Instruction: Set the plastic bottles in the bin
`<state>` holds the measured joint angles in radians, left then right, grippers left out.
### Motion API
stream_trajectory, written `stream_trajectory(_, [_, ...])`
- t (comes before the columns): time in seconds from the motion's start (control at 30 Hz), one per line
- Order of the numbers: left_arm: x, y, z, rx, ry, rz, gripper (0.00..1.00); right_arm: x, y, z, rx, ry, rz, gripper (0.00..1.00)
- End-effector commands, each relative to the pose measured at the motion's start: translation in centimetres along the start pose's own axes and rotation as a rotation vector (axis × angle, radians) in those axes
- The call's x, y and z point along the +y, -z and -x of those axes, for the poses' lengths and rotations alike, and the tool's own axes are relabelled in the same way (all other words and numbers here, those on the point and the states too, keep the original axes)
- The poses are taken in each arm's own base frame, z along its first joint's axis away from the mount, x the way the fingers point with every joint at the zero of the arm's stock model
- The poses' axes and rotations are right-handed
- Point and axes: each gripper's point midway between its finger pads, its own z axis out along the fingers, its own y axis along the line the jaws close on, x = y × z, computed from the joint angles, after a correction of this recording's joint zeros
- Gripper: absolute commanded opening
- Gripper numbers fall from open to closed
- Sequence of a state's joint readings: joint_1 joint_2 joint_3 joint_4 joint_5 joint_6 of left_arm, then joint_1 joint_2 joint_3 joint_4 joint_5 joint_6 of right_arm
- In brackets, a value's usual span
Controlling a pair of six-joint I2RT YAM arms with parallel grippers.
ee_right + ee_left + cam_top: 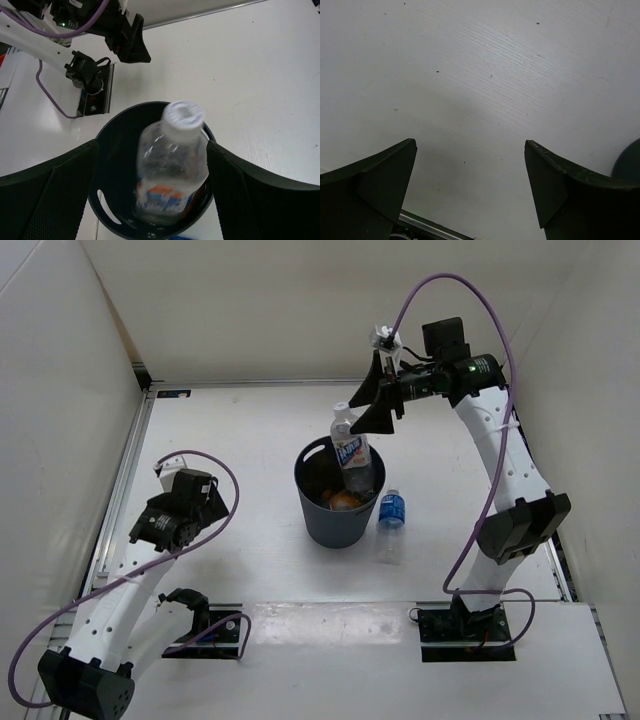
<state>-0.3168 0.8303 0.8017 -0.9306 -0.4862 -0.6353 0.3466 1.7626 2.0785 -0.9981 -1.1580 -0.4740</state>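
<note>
Top external view: a white table [230,430] with a faint wood grain fills an enclosure of plain white walls [280,310]. A metal rail [122,490] runs along the table's left edge, and both arm bases sit on a paler strip [330,625] at the near edge. The left wrist view shows the same bare white surface with a few tiny dark specks.

The bin [322,525] stands near the middle of the table, round and dark grey, with a slot handle cut into its wall just under the rim. The white-and-blue-labelled bottle [348,445] stands roughly upright in it, base inside, white cap and shoulders well above the rim; from the right wrist it looks blurred, clear-walled, its label low down. The orange bottle [343,500] lies at the bottom of the bin beside it. The blue-labelled bottle [391,512] lies on the table just beside the bin's right side, outside it.

The right gripper [151,144] hangs over the bin with its jaws spread wide. The tall bottle sits between them, clear of the left finger and close to the right one; whether it touches there I cannot tell. The left gripper [470,145] is over bare table to the left, well apart from the bin, jaws wide apart, holding nothing.
</note>
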Motion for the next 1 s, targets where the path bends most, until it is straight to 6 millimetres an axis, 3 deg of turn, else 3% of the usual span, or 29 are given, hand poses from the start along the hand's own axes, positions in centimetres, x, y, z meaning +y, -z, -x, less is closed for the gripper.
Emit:
stream_trajectory(0.0, [-1.1,0.6,1.5,-0.025,0.015,-0.051,0.99,0.8,1.6,2.4,-0.078,0.064,0.015,0.90])
stream_trajectory(0.13, [-0.9,0.7,1.5,-0.027,0.022,-0.055,0.99,0.2,3.3,5.4,-0.169,-0.024,-0.011,0.90])
stream_trajectory(0.17, [-1.0,0.7,1.4,-0.027,0.023,-0.061,0.99,-0.8,3.6,6.4,-0.209,-0.061,-0.037,0.90])
stream_trajectory(0.2, [-0.9,0.6,1.4,-0.027,0.027,-0.056,0.99,-1.0,5.0,8.7,-0.268,0.063,-0.080,0.90])
stream_trajectory(0.23, [-0.8,0.7,1.3,-0.030,0.031,-0.060,0.99,-3.0,5.7,8.0,-0.308,-0.085,-0.139,0.90])
stream_trajectory(0.27, [-0.9,0.7,1.3,-0.034,0.038,-0.061,0.99,-3.6,7.1,9.6,-0.366,0.002,-0.179,0.90])
stream_trajectory(0.3, [-0.8,0.6,1.2,-0.031,0.040,-0.060,0.99,-2.8,8.0,11.3,-0.410,-0.003,-0.190,0.90])
stream_trajectory(0.33, [-0.8,0.5,1.0,-0.029,0.041,-0.060,0.99,-4.1,9.4,12.0,-0.446,-0.009,-0.268,0.90])
stream_trajectory(0.47, [-1.1,0.3,0.9,-0.027,0.068,-0.066,0.99,-7.2,12.0,10.4,-0.456,-0.087,-0.436,0.90])
stream_trajectory(0.53, [-1.1,0.1,0.7,-0.019,0.071,-0.062,0.99,-9.3,13.6,8.6,-0.449,-0.155,-0.557,0.90])
stream_trajectory(0.57, [-1.1,0.0,0.6,-0.016,0.079,-0.062,0.99,-10.4,14.2,6.2,-0.418,-0.274,-0.608,0.90])
stream_trajectory(0.63, [-1.1,0.0,0.5,-0.013,0.088,-0.061,0.99,-12.4,15.8,3.5,-0.370,-0.343,-0.680,0.90])
stream_trajectory(0.67, [-1.2,0.0,0.5,-0.013,0.092,-0.065,0.99,-12.3,15.8,-0.5,-0.299,-0.539,-0.697,0.90])
stream_trajectory(0.7, [-1.2,0.0,0.3,-0.012,0.096,-0.066,0.99,-12.4,16.1,-1.8,-0.268,-0.578,-0.703,0.90])
stream_trajectory(0.73, [-1.1,-0.1,0.1,-0.006,0.098,-0.061,0.99,-13.8,16.1,-4.5,-0.188,-0.563,-0.706,0.90])
stream_trajectory(0.77, [-1.0,0.0,0.1,-0.010,0.103,-0.062,0.99,-12.1,15.6,-7.0,-0.110,-0.695,-0.683,0.90])
stream_trajectory(0.8, [-0.9,-0.2,-0.3,-0.002,0.106,-0.056,0.99,-12.5,15.4,-8.9,-0.060,-0.723,-0.674,0.90])
stream_trajectory(0.83, [-0.8,-0.2,-0.4,-0.001,0.108,-0.060,0.99,-12.5,15.5,-10.1,0.004,-0.633,-0.668,0.90])
stream_trajectory(0.87, [-0.8,-0.2,-0.5,-0.004,0.117,-0.062,0.99,-11.9,15.0,-12.7,0.056,-0.691,-0.659,0.90])
stream_trajectory(0.93, [-0.7,-0.2,-0.9,0.004,0.116,-0.062,0.99,-11.9,15.1,-14.8,0.155,-0.627,-0.675,0.90])
stream_trajectory(0.97, [-0.5,-0.2,-0.9,0.002,0.115,-0.058,0.99,-10.9,14.2,-16.7,0.219,-0.687,-0.645,0.90])
